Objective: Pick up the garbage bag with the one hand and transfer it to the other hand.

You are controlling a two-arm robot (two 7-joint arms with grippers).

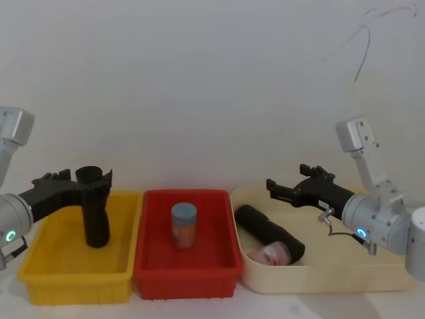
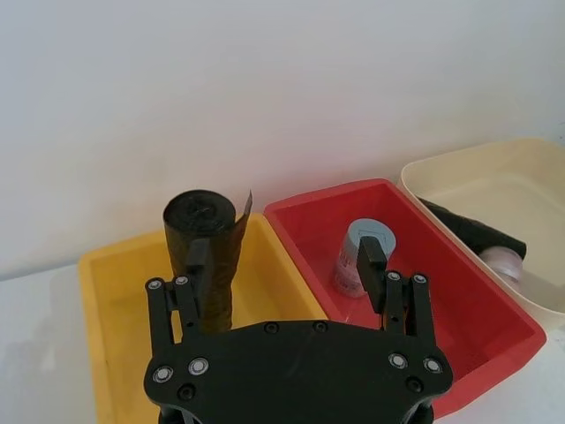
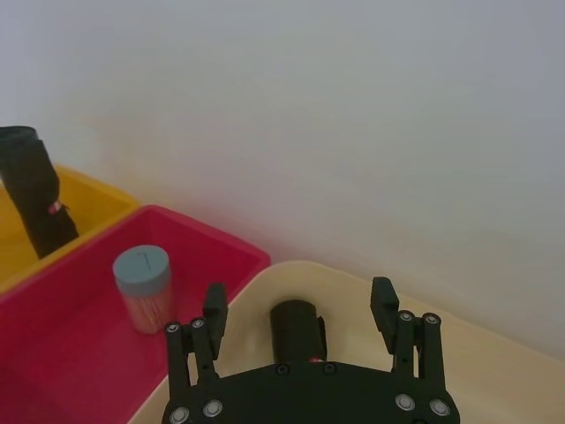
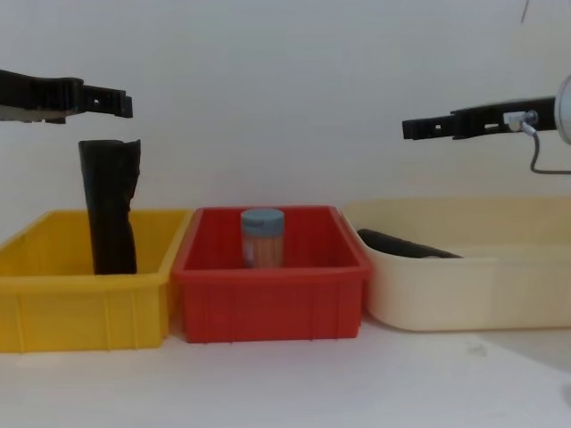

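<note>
Red bin (image 4: 268, 285) in the middle, garbage bag (image 1: 95, 209) upright in yellow bin (image 4: 85, 303), left tool (image 2: 287, 256) spread above, right tool (image 3: 300, 309) spread.

We are showing two silver arms ending in long black two-finger grippers. Our left gripper (image 1: 93, 178) is carrying a cyan-green ring light on its wrist; our right gripper (image 1: 273, 187) is glowing blue there, trailing a thin grey cable. Silver screw heads are dotting each black gripper base beside the fingers (image 2: 372, 256).
</note>
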